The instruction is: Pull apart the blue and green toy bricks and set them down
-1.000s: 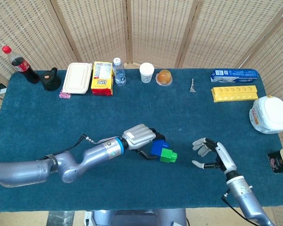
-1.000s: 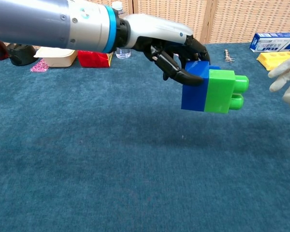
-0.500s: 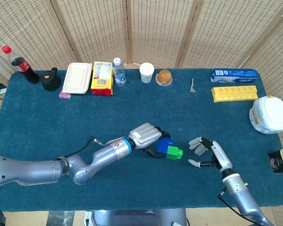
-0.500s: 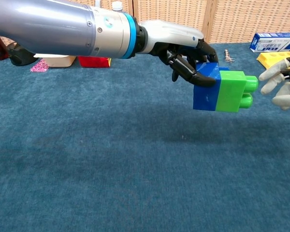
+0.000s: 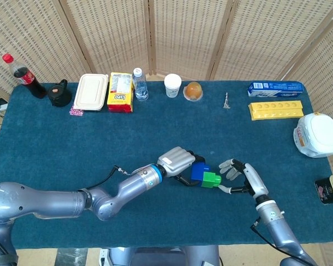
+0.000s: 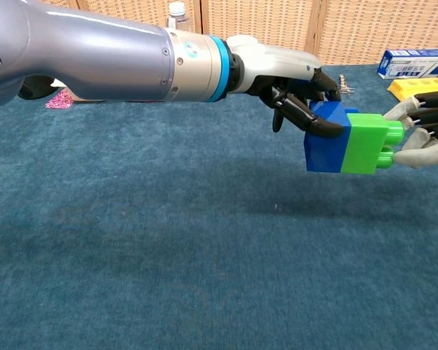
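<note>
The blue brick (image 6: 324, 140) and the green brick (image 6: 366, 143) are still joined and hang above the blue cloth. My left hand (image 6: 296, 80) grips the blue brick from above and behind; in the head view the left hand (image 5: 177, 162) sits just left of the blue brick (image 5: 198, 172) and green brick (image 5: 212, 179). My right hand (image 6: 423, 131) reaches in from the right with fingers spread, its fingertips at the green brick's studs. In the head view the right hand (image 5: 238, 174) is right beside the green brick. Whether it touches is unclear.
Along the far edge stand a cola bottle (image 5: 22, 75), a white lunch box (image 5: 91, 92), a yellow-red box (image 5: 120, 92), a water bottle (image 5: 140, 84), a paper cup (image 5: 172, 85), a blue box (image 5: 275, 87) and a yellow tray (image 5: 276, 109). A white container (image 5: 317, 134) sits at the right.
My left hand has carried the joined bricks to the right. The right hand has moved left toward them, and its fingertips now reach the green brick's studs.
</note>
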